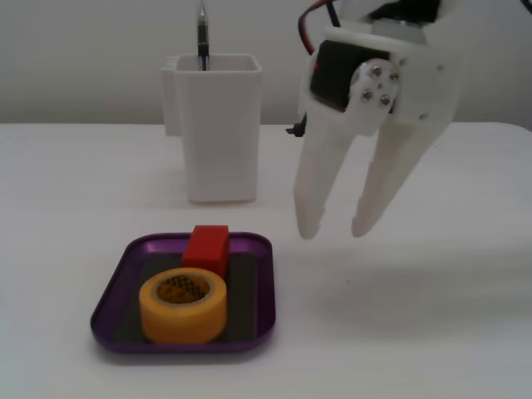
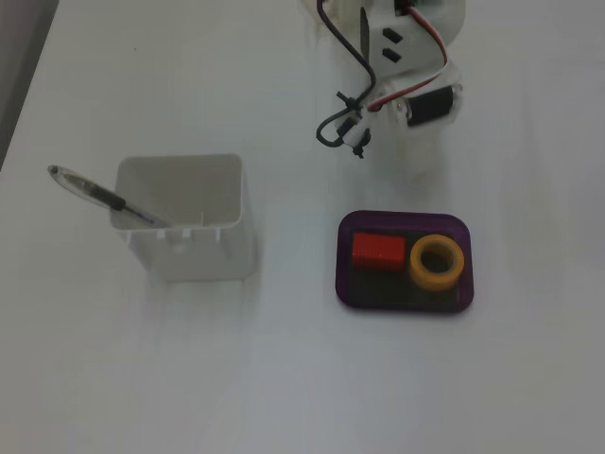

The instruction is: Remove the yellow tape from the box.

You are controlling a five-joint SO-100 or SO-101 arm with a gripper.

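Note:
The yellow tape [image 1: 183, 305] lies flat in the front part of the purple box [image 1: 179, 346], its dark core facing up. A small red block [image 1: 205, 248] sits just behind it in the same box. My white gripper [image 1: 335, 231] hangs fingers-down above the bare table, to the right of the box and higher than it. Its jaws stand apart and hold nothing. In the fixed view from above, the tape [image 2: 437, 262] is in the right half of the box [image 2: 341, 265] and the red block [image 2: 378, 252] is in the left half, with the arm [image 2: 406, 57] beyond them.
A tall white square container [image 1: 214, 125] with a pen [image 1: 201, 37] in it stands behind the box, but to the left of it in the fixed view from above [image 2: 184, 219]. The white table [image 1: 416, 332] is bare to the right of the box.

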